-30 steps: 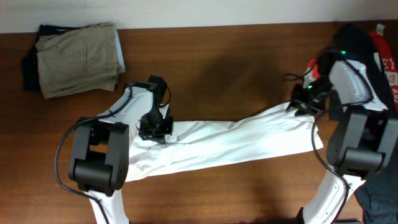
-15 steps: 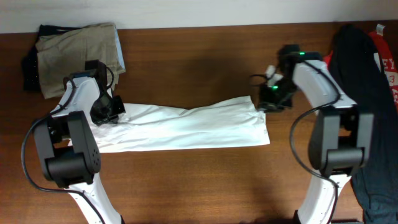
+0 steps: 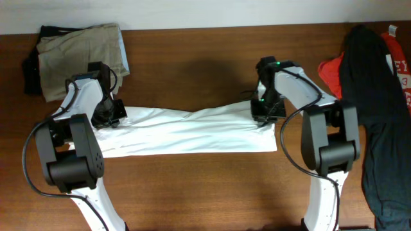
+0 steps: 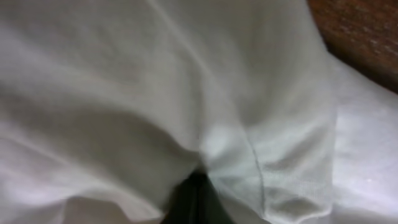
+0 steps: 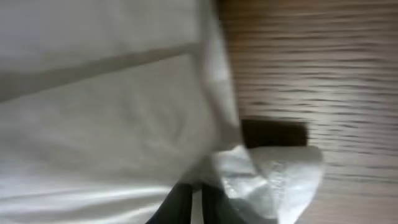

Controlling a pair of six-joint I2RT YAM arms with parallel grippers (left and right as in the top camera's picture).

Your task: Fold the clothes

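The left gripper (image 3: 108, 117) was closed on the left end of the white T-shirt (image 3: 186, 131). In the left wrist view the thin fabric bunched around a dark fingertip at the bottom edge. The right gripper (image 3: 264, 114) was clamped on the shirt's upper right corner. Its wrist view showed a puckered fold of cloth caught between two dark fingers set close together.

The T-shirt lay as a long, wrinkled band across the middle of the table (image 3: 205, 192), stretched between the two grippers. Its lower edge ran nearly straight and its upper edge dipped near the middle.

At the table's right end, apart from the shirt, a black garment (image 3: 379, 147) lay in a loose heap that hung past the front edge. A red garment (image 3: 329, 69) showed beside it, just right of the right arm. At the far left corner lay a folded khaki garment (image 3: 80, 58), near the left arm, with a dark item (image 3: 30, 72) under its left side.
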